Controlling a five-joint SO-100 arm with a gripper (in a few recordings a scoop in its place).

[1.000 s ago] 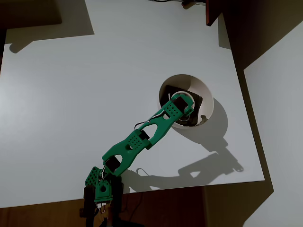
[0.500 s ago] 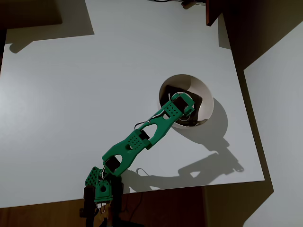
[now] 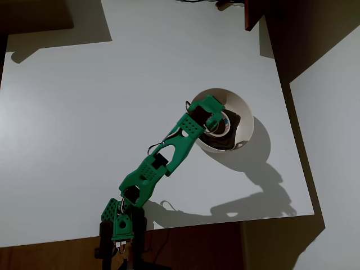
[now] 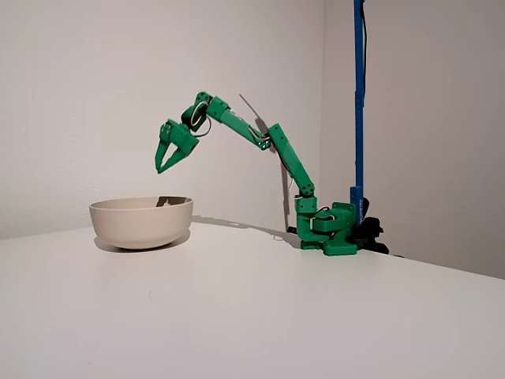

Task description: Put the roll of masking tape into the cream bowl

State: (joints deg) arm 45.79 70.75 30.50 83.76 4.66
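White tabletop [image 3: 84, 124] carries the cream bowl [image 3: 243, 115] near its right edge in the overhead view. Inside the bowl, on the dark patch at the bottom, lies the roll of masking tape [image 3: 223, 125], partly hidden by the green arm [image 3: 163, 160]. Seen from the fixed view, the claw [image 4: 163, 166] hangs above the bowl [image 4: 142, 222], closed and holding nothing

The cream bowl [image 4: 142, 222] looks smooth and matt, perhaps ceramic; the table [image 4: 260, 316] is matt white.
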